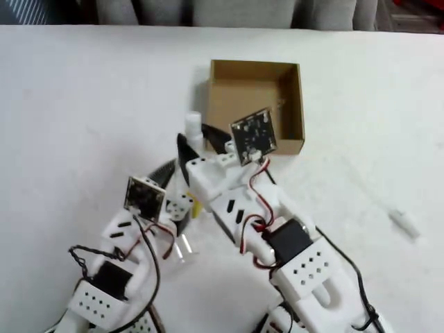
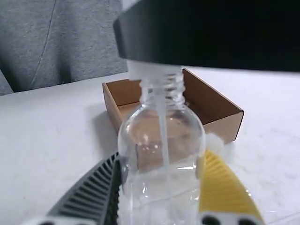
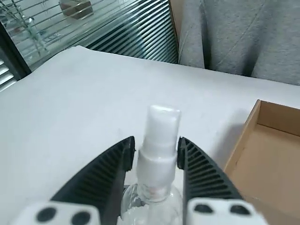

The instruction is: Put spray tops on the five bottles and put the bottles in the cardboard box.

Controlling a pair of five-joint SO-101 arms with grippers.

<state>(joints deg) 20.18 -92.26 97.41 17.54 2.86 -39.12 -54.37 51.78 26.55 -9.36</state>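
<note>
My gripper (image 3: 155,140) pinches the white spray top (image 3: 160,133) at its collar, one black finger pressed to each side. The top sits on a clear bottle (image 3: 151,201). An open cardboard box (image 3: 241,138) stands nearby on the white table (image 3: 70,93).

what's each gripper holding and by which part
The left gripper holds the bottle by its body. The right gripper grips the spray top by its collar, at the bottle's neck.

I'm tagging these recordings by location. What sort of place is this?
Probably an office or lab room: a plain white table, slatted window blinds, and what looks like grey upholstered seating behind the table.
</note>
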